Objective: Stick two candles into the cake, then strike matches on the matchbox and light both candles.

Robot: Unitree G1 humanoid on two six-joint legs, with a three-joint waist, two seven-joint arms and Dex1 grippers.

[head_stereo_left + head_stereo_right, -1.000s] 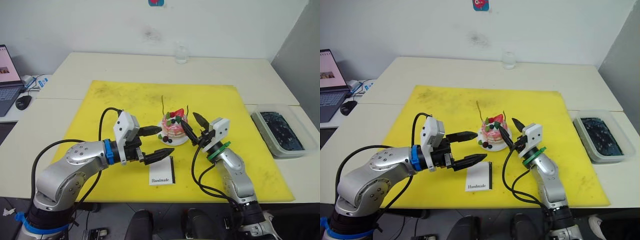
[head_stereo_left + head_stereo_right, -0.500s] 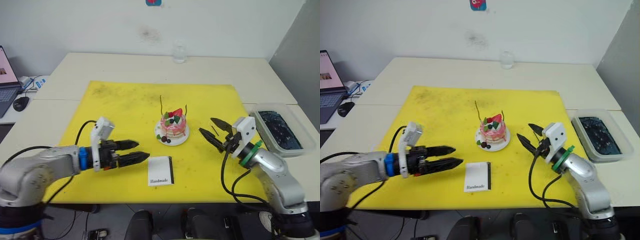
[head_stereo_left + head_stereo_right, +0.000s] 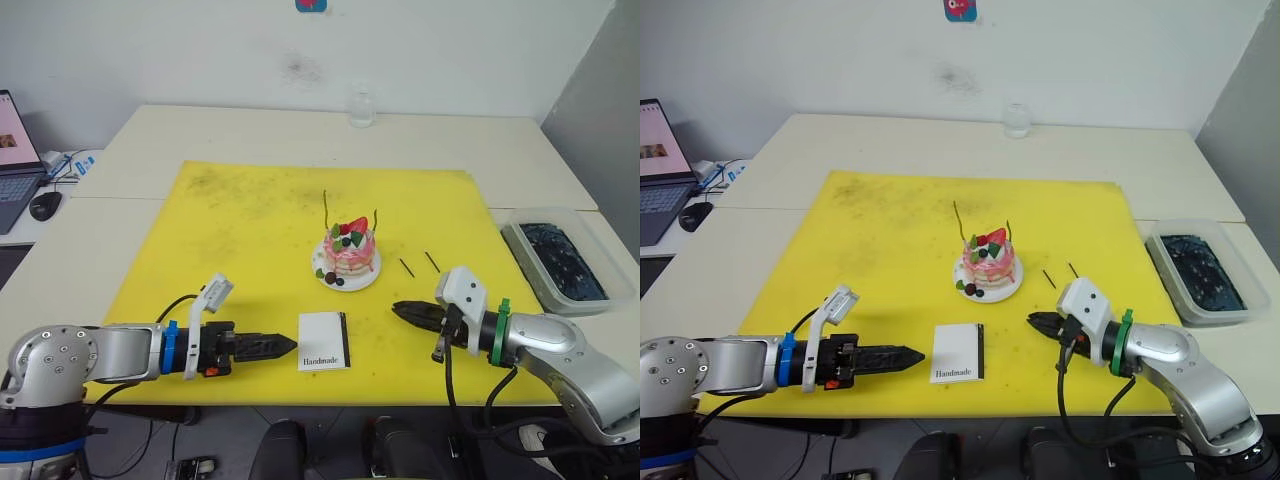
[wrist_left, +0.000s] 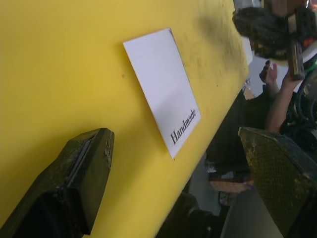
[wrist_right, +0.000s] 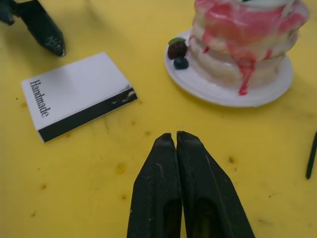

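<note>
The pink cake (image 3: 348, 252) sits on its white plate (image 3: 330, 280) mid-mat, with two thin candles (image 3: 326, 211) (image 3: 375, 220) standing upright in it. Two dark matches (image 3: 406, 267) (image 3: 432, 261) lie on the mat just right of the plate. The white matchbox (image 3: 323, 341) lies flat in front of the cake. My left gripper (image 3: 285, 345) hovers low just left of the matchbox, open and empty, its fingers (image 4: 81, 173) spread wide. My right gripper (image 5: 177, 135) is shut on nothing, low over the mat right of the matchbox and pointing toward it.
A yellow mat (image 3: 250, 210) covers the table's middle. A clear bin (image 3: 556, 264) with dark contents stands at the right edge. A glass (image 3: 362, 107) is at the back. A laptop (image 3: 14, 135) and mouse (image 3: 45, 205) sit on the far left.
Both arms have drawn back from the cake and dropped low toward the near edge. The right gripper has closed. The matches, hidden behind the right gripper before, now show.
</note>
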